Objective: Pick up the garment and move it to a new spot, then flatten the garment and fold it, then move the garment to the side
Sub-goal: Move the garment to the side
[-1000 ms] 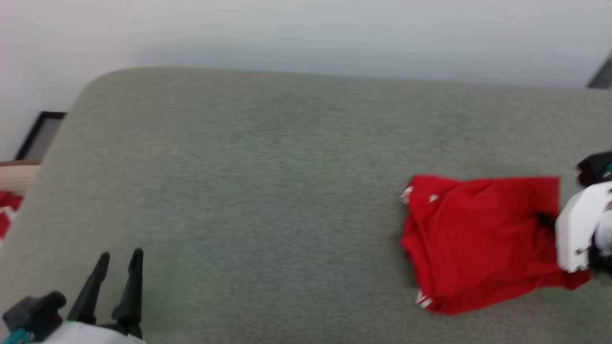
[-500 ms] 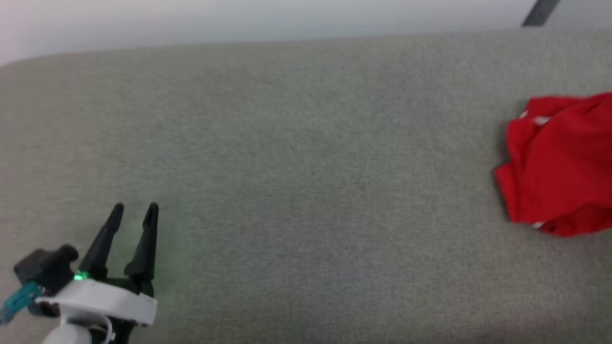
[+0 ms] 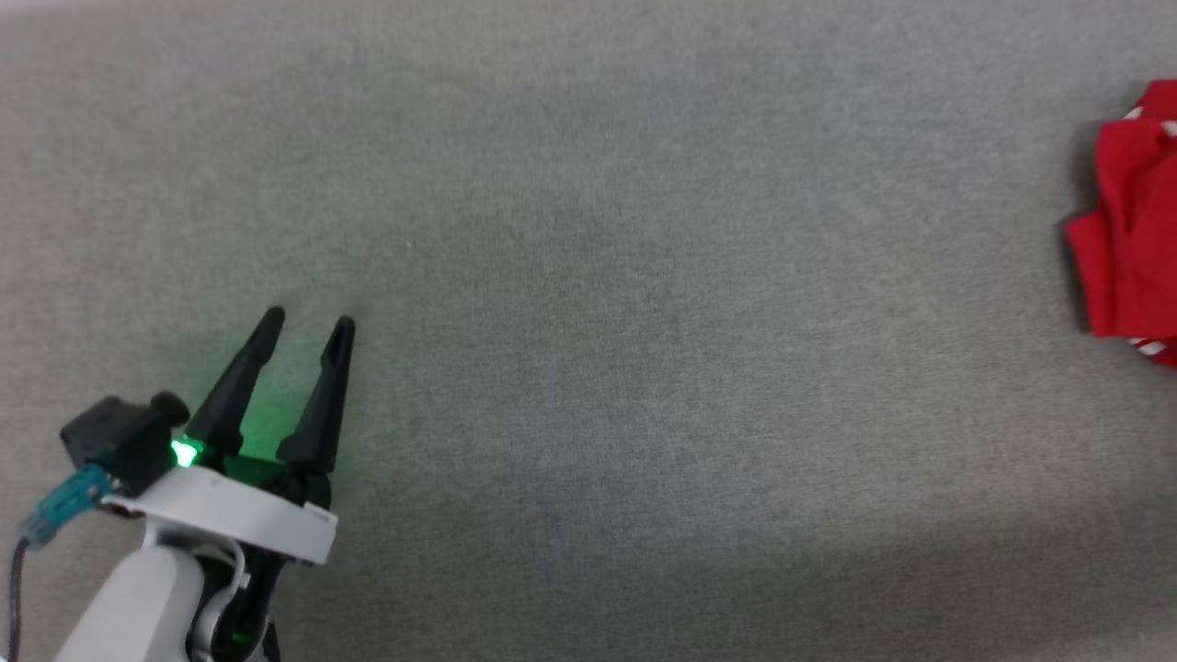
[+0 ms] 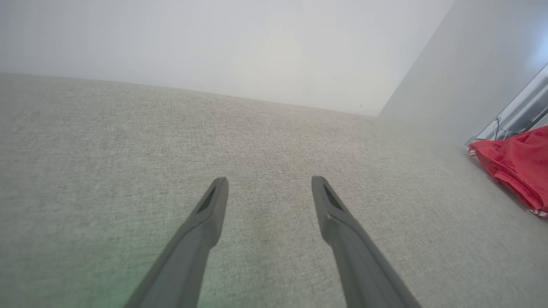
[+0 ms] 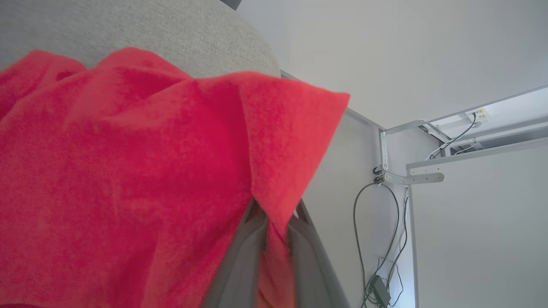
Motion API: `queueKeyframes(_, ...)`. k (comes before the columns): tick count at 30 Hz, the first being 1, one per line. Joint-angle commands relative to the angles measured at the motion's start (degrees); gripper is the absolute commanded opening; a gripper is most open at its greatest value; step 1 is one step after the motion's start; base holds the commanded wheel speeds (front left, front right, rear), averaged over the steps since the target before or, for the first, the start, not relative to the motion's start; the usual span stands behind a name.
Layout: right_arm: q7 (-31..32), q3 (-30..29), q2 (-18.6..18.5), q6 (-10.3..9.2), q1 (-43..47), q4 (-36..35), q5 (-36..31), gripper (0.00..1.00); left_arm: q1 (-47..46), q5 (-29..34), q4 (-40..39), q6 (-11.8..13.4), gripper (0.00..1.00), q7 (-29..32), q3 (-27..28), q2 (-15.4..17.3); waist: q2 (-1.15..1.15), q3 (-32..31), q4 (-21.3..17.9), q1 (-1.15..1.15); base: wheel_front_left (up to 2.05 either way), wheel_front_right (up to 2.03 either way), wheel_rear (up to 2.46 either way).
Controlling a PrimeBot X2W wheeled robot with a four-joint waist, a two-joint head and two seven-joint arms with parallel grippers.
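The garment (image 3: pixel 1131 230), a red shirt with a bit of red-white striped trim, lies bunched at the far right edge of the grey padded surface (image 3: pixel 644 276). From the left wrist it appears as a red heap (image 4: pixel 516 169) far to the right. My right gripper (image 5: pixel 274 222) is shut on a fold of the red cloth (image 5: pixel 128 171), which drapes over its fingers and hides their tips. At the lower left my left gripper (image 3: pixel 308 324) stands open just above the surface, nothing between its fingers (image 4: pixel 209 209).
The grey surface stretches wide between the left gripper and the shirt. A pale wall (image 4: pixel 214 42) rises behind it. In the right wrist view a white metal frame with cables (image 5: pixel 402 179) stands past the surface's rounded edge.
The head camera has swung, so the whole picture shifted; the shirt now sits at the right edge and the right arm has left the head view. The left gripper stays open.
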Motion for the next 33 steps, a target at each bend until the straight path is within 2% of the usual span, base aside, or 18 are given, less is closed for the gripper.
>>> queueKeyframes(1, -0.7, 0.16, -0.06, -0.12, -1.07, 0.55, -0.14, 0.0, -0.78, -0.3, -0.12, -0.24, 1.0, -0.24, -0.24, 0.35, 0.0, 1.86, 0.23, 0.0, 0.0, 0.0, 0.0)
queueKeyframes(6, -3.35, -0.23, 1.71, -0.12, -3.18, 5.34, -2.51, 0.0, -3.24, -0.97, -0.02, -0.23, 1.0, -0.24, -2.17, 0.75, 0.0, 3.85, 1.29, 0.0, 0.0, 0.0, 0.0)
queueKeyframes(18, -8.03, -4.04, 9.08, -0.12, -6.7, 15.09, -6.9, 0.0, -5.24, -1.78, 0.2, -0.24, 1.0, -0.17, -2.96, 1.3, 0.0, 5.68, 2.22, 0.0, 0.0, 0.0, 0.0)
queueKeyframes(19, -8.3, -4.47, 9.36, -0.12, -7.04, 15.64, -6.99, 0.05, -5.17, -1.8, 0.33, -0.24, 1.0, -0.17, -2.86, 1.26, 0.0, 5.48, 2.13, 0.0, 0.0, 0.0, 0.0)
queueKeyframes(21, -8.41, -4.81, 10.13, -0.12, -7.65, 16.52, -7.66, 0.35, -4.82, -1.82, 0.53, -0.24, 1.0, -0.17, -2.66, 1.15, 0.0, 4.83, 1.89, 0.0, 0.0, 0.0, 0.0)
queueKeyframes(22, -8.32, -5.14, 10.43, -0.12, -7.93, 16.89, -7.75, 0.84, -4.58, -1.74, 0.6, -0.24, 1.0, -0.18, -2.5, 1.12, 0.0, 4.39, 1.75, 0.0, 0.0, 0.0, 0.0)
queueKeyframes(23, -7.88, -5.63, 10.67, -0.12, -8.04, 17.56, -7.69, 1.0, -4.32, -1.64, 0.65, -0.24, 1.0, -0.18, -2.36, 1.13, 0.0, 3.94, 1.61, 0.0, 0.0, 0.0, 0.0)
queueKeyframes(33, -11.06, -8.02, 13.61, -0.12, -6.9, 19.6, -6.38, 1.0, -0.1, -1.75, 1.6, -0.2, 1.0, -0.17, -0.1, 0.83, 0.0, -3.33, 1.44, 0.0, 0.0, 0.0, 0.0)
